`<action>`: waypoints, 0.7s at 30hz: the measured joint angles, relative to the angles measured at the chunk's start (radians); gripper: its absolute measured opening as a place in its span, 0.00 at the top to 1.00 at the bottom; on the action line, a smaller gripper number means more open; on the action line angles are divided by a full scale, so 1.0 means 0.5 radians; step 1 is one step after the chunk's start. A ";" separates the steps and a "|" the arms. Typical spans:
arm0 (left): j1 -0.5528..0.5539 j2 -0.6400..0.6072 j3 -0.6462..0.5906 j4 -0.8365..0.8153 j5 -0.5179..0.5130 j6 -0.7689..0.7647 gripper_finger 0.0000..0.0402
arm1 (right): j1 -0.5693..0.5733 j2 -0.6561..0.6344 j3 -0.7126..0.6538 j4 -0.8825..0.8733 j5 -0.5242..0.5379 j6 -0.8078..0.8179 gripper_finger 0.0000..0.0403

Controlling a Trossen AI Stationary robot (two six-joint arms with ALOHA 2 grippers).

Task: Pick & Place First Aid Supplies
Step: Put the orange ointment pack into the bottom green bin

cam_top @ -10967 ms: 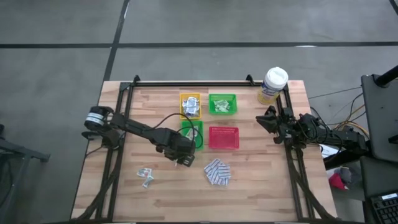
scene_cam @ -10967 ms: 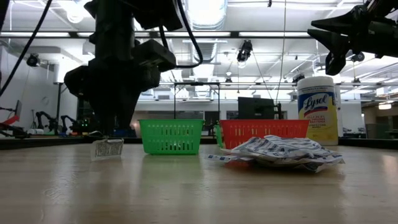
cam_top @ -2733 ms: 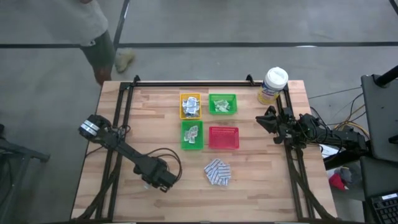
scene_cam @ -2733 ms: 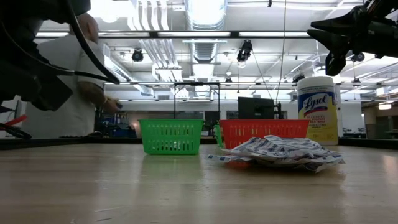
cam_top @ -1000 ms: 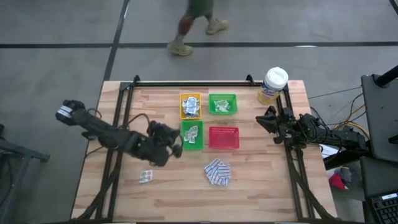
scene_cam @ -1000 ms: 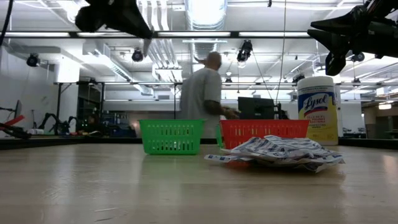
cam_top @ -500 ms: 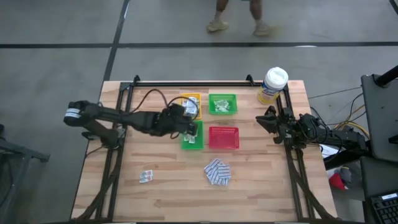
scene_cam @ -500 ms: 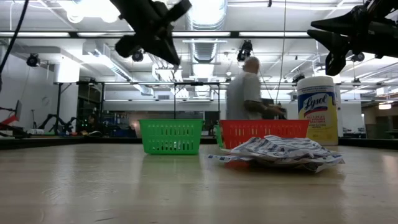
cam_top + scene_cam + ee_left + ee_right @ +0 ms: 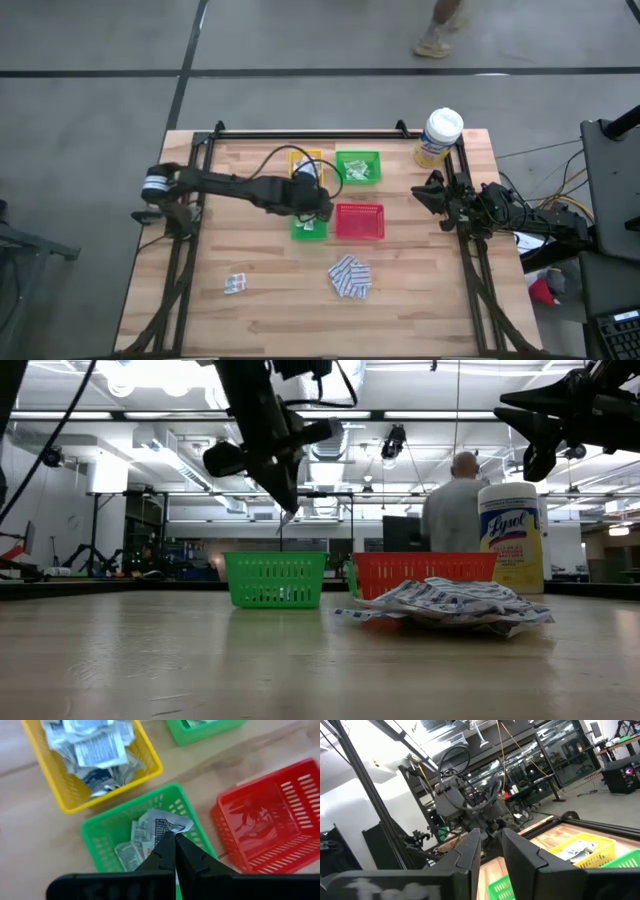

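Left hand [image 9: 172, 836] pinching a white sachet [image 9: 170, 824] above the near green tray [image 9: 195, 822]. Right hand [image 9: 491, 851] parked at desk's 3 o'clock edge, fingers narrowly apart.

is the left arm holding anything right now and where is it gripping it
Yes: the left end effector pinches a white-grey sachet by its edge.

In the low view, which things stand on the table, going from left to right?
Green tray → red tray → heap of packets → yellow canister.
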 joint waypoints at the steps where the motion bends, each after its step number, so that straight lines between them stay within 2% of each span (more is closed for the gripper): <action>1: 0.000 0.034 0.026 -0.016 0.012 -0.012 1.00 | 0.000 0.000 0.000 -0.001 0.000 0.000 0.80; 12: 0.001 0.262 0.113 -0.040 0.098 -0.111 1.00 | 0.000 0.000 0.000 -0.001 0.000 -0.001 0.83; 21: 0.002 0.264 -0.032 -0.061 0.102 -0.229 1.00 | 0.000 0.000 0.000 -0.001 -0.001 -0.006 0.81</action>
